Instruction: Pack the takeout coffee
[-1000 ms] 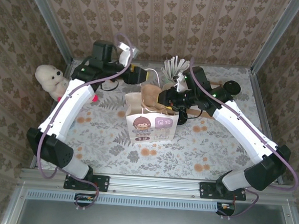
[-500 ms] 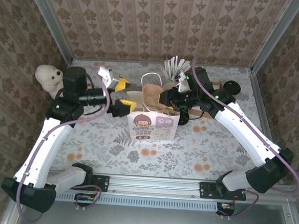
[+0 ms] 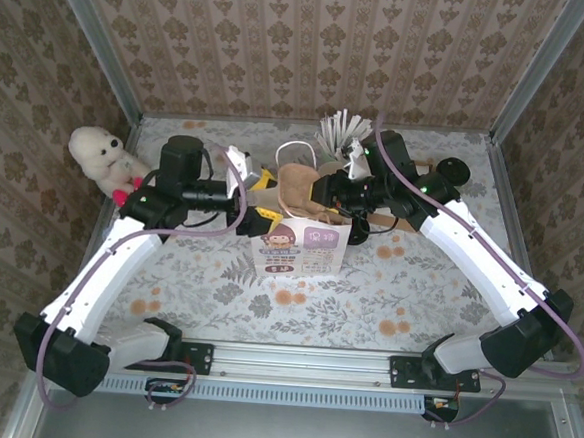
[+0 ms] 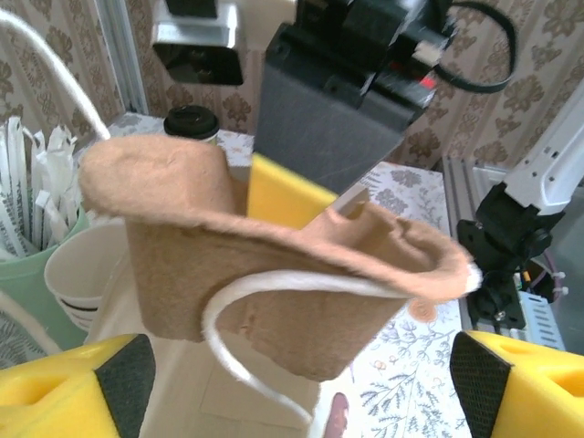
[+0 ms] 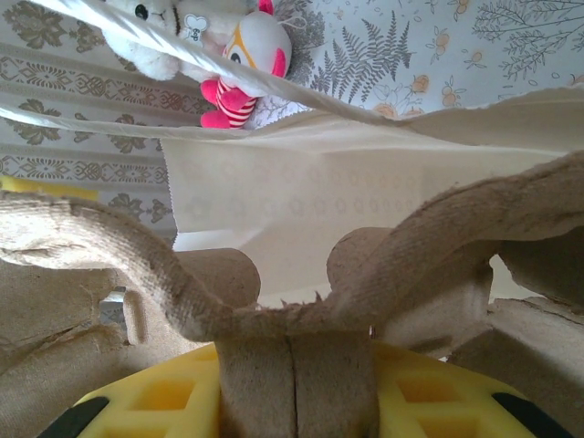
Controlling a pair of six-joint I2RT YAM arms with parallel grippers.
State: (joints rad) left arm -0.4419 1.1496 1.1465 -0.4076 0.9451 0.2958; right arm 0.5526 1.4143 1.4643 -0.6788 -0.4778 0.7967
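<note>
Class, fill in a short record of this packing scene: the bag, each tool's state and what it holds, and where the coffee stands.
Paper bag: upright, mid-table, mouth open
Left tool: open, empty, at the bag's left side
Right tool: shut on the pulp cup carrier, at the bag's mouth
Takeout coffee: lid on, standing beyond the carrier, held by neither tool
Plush toy: far left of the table

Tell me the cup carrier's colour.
The cup carrier is tan-brown pulp cardboard. It shows best in the left wrist view.

Robot test booth, aluminium frame (image 3: pixel 292 361), wallpaper-print walls (image 3: pixel 314 50)
</note>
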